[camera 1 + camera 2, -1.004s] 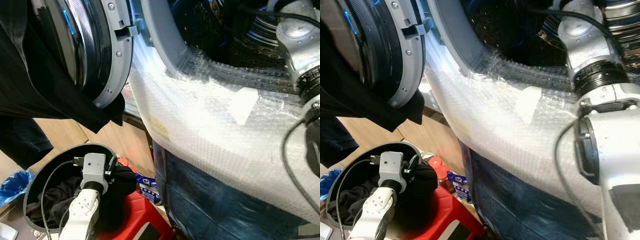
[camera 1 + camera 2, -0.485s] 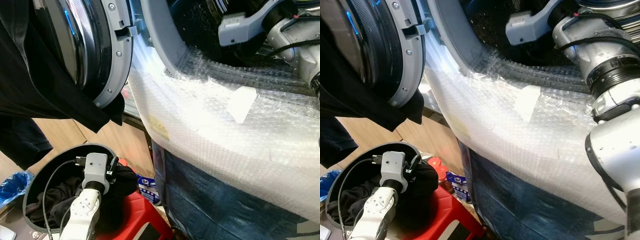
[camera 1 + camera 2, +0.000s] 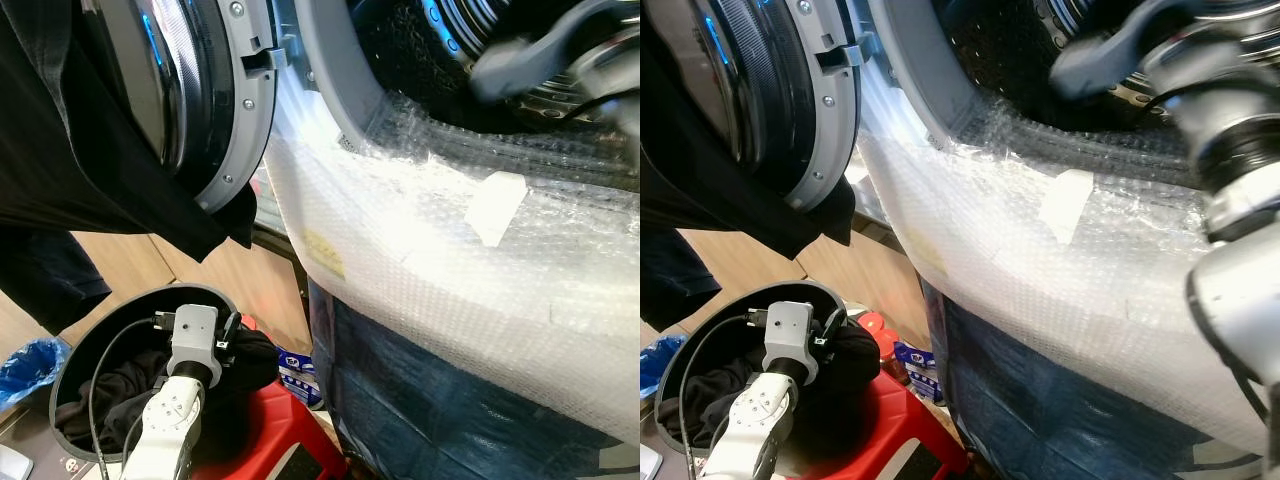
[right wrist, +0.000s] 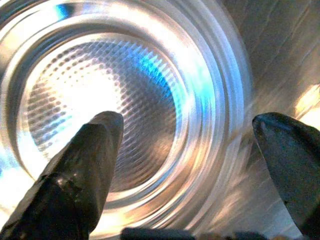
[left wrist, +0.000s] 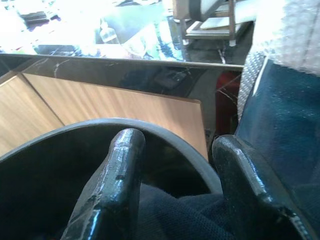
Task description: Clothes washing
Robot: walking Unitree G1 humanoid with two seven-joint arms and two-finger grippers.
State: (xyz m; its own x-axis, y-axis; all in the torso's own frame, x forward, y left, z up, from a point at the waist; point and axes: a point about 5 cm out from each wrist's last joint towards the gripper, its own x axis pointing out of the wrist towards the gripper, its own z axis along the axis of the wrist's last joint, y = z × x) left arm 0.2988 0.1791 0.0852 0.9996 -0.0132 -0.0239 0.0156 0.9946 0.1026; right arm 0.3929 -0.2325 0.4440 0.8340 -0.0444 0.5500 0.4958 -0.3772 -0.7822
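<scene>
A home laundry corner. A front-loading washing machine (image 3: 440,260), its front wrapped in bubble wrap (image 3: 420,230), stands on the right with its round door (image 3: 190,100) swung open to the left. Near it, a round grey laundry basket (image 3: 75,355) of dark clothes (image 3: 120,385) sits low beside a red stool (image 3: 290,440), in front of wood-look cabinet doors.
</scene>
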